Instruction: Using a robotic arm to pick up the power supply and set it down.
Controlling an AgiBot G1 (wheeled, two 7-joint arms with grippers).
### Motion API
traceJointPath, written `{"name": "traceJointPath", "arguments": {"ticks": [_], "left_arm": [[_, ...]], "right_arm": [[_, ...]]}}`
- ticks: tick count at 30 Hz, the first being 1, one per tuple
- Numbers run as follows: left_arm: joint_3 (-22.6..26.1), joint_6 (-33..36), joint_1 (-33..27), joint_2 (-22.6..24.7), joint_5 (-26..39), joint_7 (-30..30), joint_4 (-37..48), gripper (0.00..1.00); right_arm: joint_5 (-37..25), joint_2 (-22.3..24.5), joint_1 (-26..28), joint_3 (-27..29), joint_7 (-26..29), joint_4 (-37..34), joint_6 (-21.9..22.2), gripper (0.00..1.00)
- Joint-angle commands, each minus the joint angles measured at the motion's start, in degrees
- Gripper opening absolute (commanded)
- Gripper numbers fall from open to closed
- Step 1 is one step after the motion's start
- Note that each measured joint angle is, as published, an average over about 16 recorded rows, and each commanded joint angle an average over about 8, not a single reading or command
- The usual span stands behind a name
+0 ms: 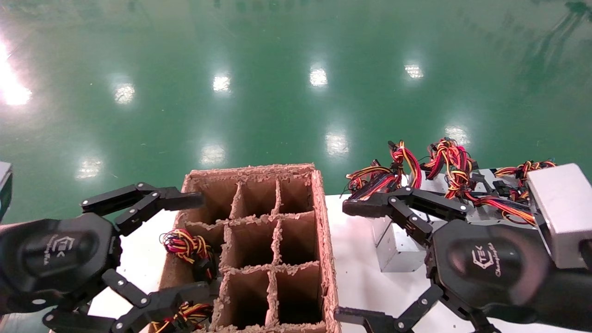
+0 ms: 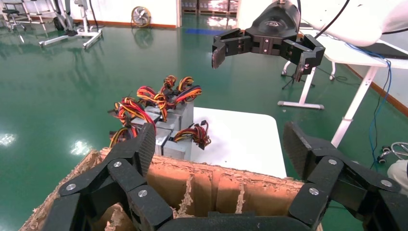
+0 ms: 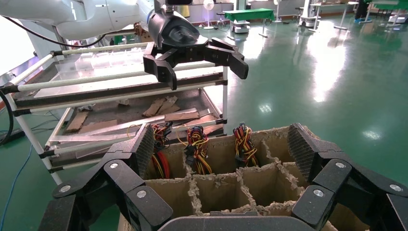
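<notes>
While both grippers hang wide open and empty, the right gripper [image 1: 365, 261] is nearer the power supply [image 1: 398, 246], a silver box on the table just right of the crate. The left gripper [image 1: 152, 256] straddles the cardboard crate [image 1: 323, 240].

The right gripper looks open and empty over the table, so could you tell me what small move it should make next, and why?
Probably lower the right gripper onto the nearest power supply on the white table. Its jaws are spread with nothing between them, and the cardboard box has empty compartments. The left gripper, also open, hovers over the box's left side.
</notes>
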Motion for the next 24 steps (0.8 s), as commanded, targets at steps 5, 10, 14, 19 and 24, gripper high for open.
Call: {"name": "traceJointPath", "arguments": {"ticks": [5, 10, 14, 19, 24], "left_arm": [[0.0, 0.0, 0.0, 0.0, 0.0, 0.0, 0.0, 0.0], [0.0, 0.0, 0.0, 0.0, 0.0, 0.0, 0.0, 0.0], [0.0, 0.0, 0.0, 0.0, 0.0, 0.0, 0.0, 0.0], [0.0, 0.0, 0.0, 0.0, 0.0, 0.0, 0.0, 0.0], [0.0, 0.0, 0.0, 0.0, 0.0, 0.0, 0.0, 0.0]], "right_arm": [[0.1, -0.2, 0.1, 0.0, 0.1, -0.1, 0.0, 1.0], [-0.2, -1.4, 1.2, -0.5, 0.5, -0.8, 0.2, 1.0], [-2.3, -3.1, 2.8, -1.8, 0.7, -1.6, 1.0, 1.0], [-6.4, -6.2, 4.9, -4.1, 0.3, -3.1, 2.2, 1.0], [-10.1, -10.4, 7.4, -6.5, -0.9, -6.2, 2.9, 1.0]]}}
